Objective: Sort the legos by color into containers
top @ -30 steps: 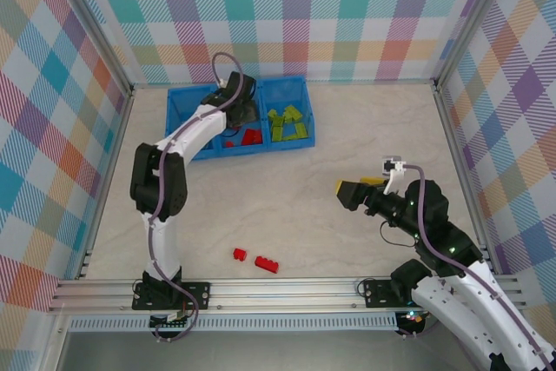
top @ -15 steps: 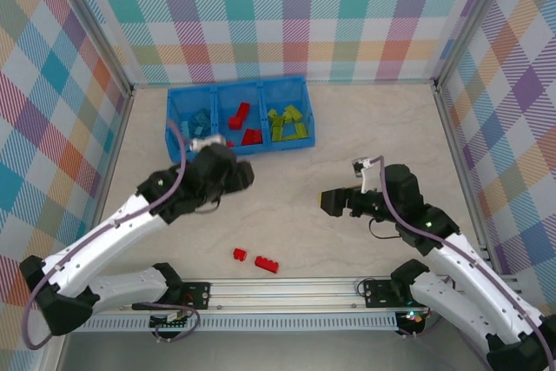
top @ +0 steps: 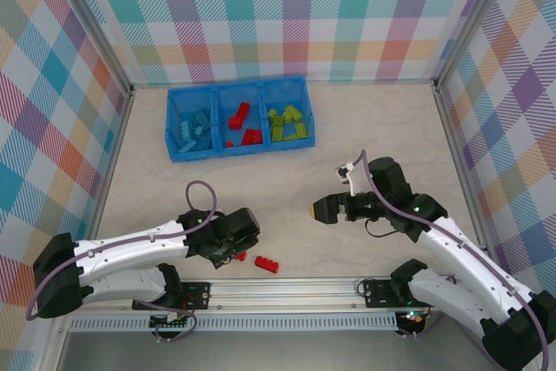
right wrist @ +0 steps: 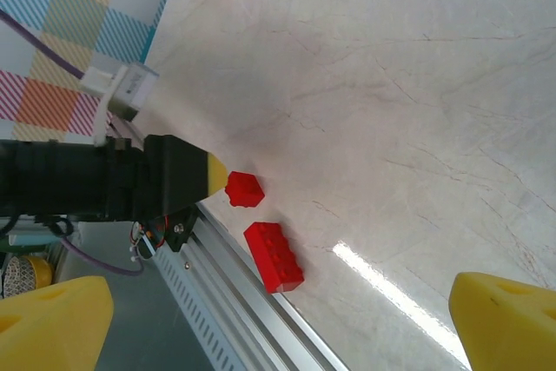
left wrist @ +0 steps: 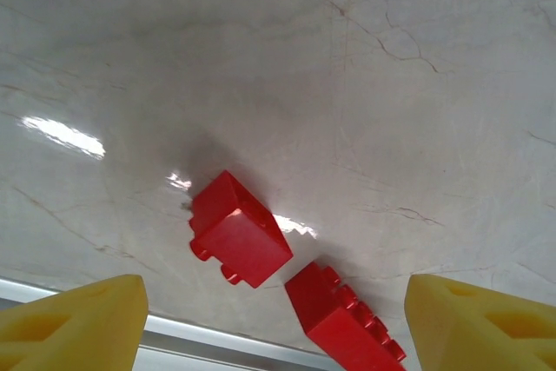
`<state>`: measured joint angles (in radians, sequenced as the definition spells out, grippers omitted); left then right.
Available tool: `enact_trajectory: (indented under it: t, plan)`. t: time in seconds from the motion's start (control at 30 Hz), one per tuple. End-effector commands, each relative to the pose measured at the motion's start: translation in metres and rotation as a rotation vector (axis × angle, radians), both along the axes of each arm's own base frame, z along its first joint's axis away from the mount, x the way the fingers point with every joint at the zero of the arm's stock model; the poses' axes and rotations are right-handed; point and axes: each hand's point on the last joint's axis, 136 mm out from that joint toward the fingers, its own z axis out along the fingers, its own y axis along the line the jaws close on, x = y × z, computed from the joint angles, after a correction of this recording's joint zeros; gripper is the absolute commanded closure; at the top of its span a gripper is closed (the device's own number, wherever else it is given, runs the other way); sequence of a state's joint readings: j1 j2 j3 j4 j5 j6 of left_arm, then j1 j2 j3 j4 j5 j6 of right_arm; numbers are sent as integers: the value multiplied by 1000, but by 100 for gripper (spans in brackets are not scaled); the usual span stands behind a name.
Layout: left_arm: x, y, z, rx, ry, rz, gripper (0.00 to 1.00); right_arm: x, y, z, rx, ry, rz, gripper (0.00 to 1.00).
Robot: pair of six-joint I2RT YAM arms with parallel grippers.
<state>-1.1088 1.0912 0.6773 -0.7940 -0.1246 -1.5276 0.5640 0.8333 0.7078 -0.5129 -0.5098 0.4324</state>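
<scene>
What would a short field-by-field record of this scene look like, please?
bin tray: blue, three compartments in a row, far side of the table
left compartment: blue legos
middle compartment: red legos
right compartment: lime green legos
loose on table: small red lego and longer red lego, close together by the front rail
left pincer: open, empty, low over the small red lego
right pincer: open, empty, above bare table
left to sort: both loose legos
</scene>
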Motion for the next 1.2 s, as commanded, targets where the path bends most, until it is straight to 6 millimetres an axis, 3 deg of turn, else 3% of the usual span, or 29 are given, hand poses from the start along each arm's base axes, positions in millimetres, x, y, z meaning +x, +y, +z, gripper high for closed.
enact_trajectory:
  t: [0.0, 0.2, 0.37, 0.73, 0.97, 1.17]
  plan:
    - [-9, -5, -18, -51, 84, 72, 21, -8, -2, 6, 16, -17, 12, 0]
    - [-12, 3, -32, 5, 106, 42, 21, -7, 0, 6, 29, 4, 9, 0]
    - [-10, -4, -46, -10, 120, 38, 23, -8, 0, 7, 31, 7, 4, 0]
    - [7, 11, -56, 70, 82, 34, 53, -18, -4, -1, 2, 56, 17, 0]
    - [8, 11, -61, 97, 93, -18, 69, -22, -4, -9, -15, 77, 28, 0]
    - [21, 2, -51, 96, 39, -61, 82, -32, 3, -15, -47, 94, 75, 0]
